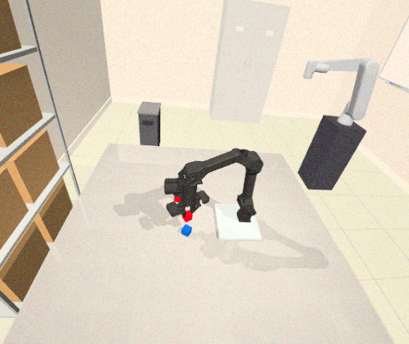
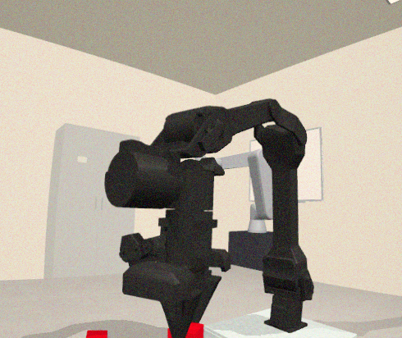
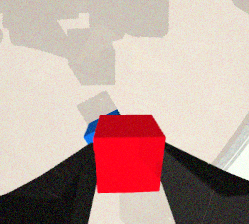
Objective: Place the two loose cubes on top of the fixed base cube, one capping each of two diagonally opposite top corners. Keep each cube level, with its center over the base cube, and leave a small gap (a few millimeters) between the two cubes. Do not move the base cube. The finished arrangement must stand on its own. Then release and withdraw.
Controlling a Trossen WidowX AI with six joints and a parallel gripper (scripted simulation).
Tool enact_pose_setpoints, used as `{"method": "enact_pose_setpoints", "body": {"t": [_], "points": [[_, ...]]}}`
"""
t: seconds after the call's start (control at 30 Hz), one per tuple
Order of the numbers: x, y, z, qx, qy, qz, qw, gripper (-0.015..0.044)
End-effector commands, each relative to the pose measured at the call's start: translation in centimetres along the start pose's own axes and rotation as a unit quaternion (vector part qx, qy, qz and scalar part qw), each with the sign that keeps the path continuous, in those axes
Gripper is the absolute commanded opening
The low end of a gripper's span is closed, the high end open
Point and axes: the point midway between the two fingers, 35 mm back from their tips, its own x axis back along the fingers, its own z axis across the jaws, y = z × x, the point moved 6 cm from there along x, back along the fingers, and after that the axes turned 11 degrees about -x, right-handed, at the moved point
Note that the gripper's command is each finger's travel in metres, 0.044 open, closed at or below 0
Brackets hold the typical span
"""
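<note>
My gripper (image 1: 188, 215) (image 2: 185, 331) (image 3: 127, 149) points down and is shut on a red cube (image 1: 188, 216) (image 2: 197, 331) (image 3: 129, 164), held between the fingertips above the table. The blue cube (image 1: 186, 230) (image 3: 90, 132) stands on the table, just in front of the held cube in the top view. In the wrist view the held cube hides most of it. In the exterior view the blue cube is out of view. A second red cube (image 1: 177, 199) (image 2: 97, 335) is on the table behind the gripper in the top view, partly hidden by the arm.
The arm's base stands on a white plate (image 1: 226, 232) (image 2: 242, 326) to the right of the cubes. A shelf rack (image 1: 43, 210) is at the left. A grey arm (image 1: 363, 89) on a dark pedestal (image 1: 330, 156) is beyond the table at the right.
</note>
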Motion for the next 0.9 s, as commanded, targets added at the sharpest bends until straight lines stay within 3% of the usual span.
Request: {"method": "enact_pose_setpoints", "body": {"t": [0.0, 0.17, 0.87], "points": [[-0.3, -0.5, 0.4, -0.056, 0.001, 0.002, 0.998, 0.0105], [-0.6, -1.0, 0.7, -0.108, 0.001, 0.003, 0.994, 0.0105], [-1.9, -0.8, 0.7, -0.110, 0.000, 0.003, 0.994, 0.0105]]}}
